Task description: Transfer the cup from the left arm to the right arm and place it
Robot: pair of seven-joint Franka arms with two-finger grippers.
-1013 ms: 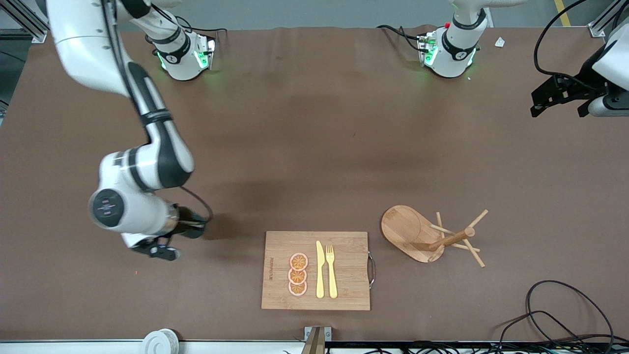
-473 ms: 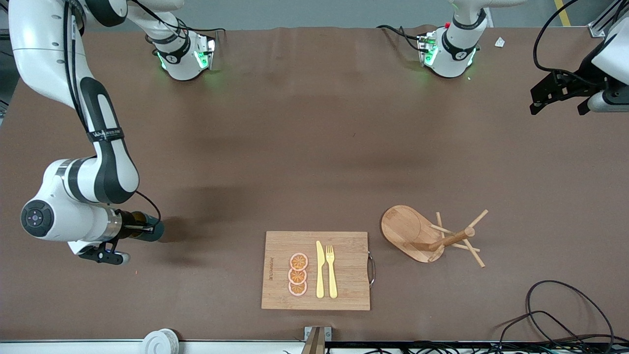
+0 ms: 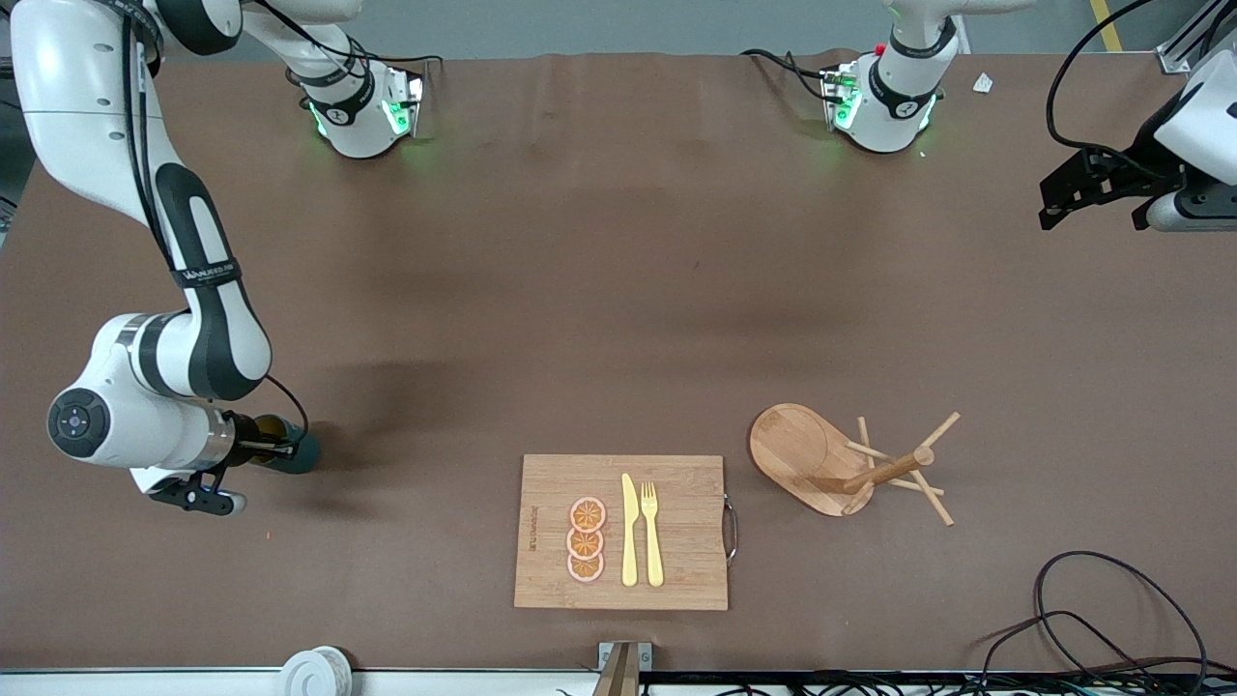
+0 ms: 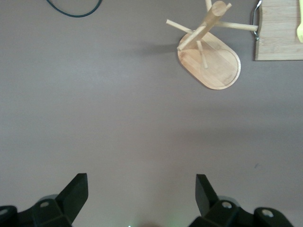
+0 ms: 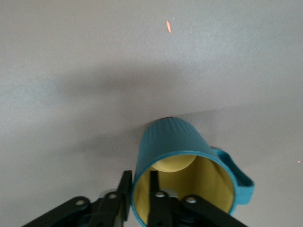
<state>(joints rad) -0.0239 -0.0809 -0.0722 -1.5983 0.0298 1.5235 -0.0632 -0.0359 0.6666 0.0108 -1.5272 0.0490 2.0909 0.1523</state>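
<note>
The cup [image 3: 296, 452], teal-green with ribbed sides, is upright, low over the table toward the right arm's end. My right gripper [image 3: 269, 449] is starting to open on its rim. In the right wrist view the cup [image 5: 173, 144] shows a yellow-tan inside and its handle, and the right gripper [image 5: 140, 189] has one finger inside the rim and one outside. I cannot tell whether the cup touches the table. My left gripper [image 3: 1102, 188] is open and empty, waiting over the left arm's end of the table; it also shows in the left wrist view [image 4: 139, 194].
A wooden cutting board [image 3: 676, 483] with orange slices, a yellow knife and a fork lies near the front edge. A wooden peg stand [image 3: 831, 464] stands upright beside it, also in the left wrist view [image 4: 210, 66]. Black cables [image 3: 1111, 619] lie at the front corner.
My right arm has carried the cup toward the right arm's end of the table, away from the cutting board, then nearly stopped. The left arm has barely moved.
</note>
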